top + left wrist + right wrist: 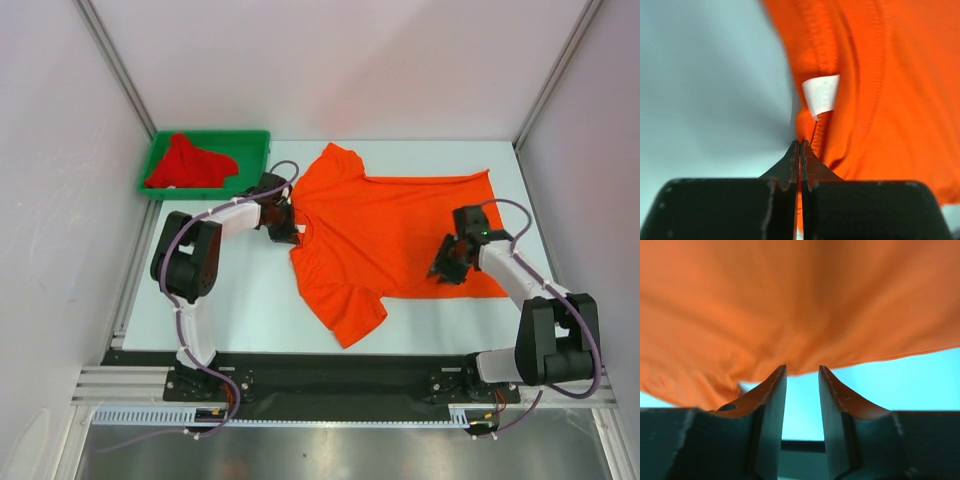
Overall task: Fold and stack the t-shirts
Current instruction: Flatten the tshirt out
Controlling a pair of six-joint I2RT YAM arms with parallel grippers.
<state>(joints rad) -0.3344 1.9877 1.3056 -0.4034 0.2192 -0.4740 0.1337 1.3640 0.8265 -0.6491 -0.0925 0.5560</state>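
Observation:
The bright orange t-shirt [390, 235] lies spread on the table, neck to the left, hem to the right. Its white neck label [821, 94] shows in the left wrist view. My left gripper [285, 232] is shut on the collar [807, 131], with orange cloth pinched between the fingers. My right gripper [447, 268] is open at the shirt's lower hem edge [800, 347]; the cloth sits just beyond the fingertips, nothing between them. The deeper red t-shirt [190, 165] lies crumpled in the green tray.
The green plastic tray [255, 140] stands at the back left corner of the table. White walls and metal frame posts enclose the table on three sides. A black rail [340, 372] runs along the near edge by the arm bases.

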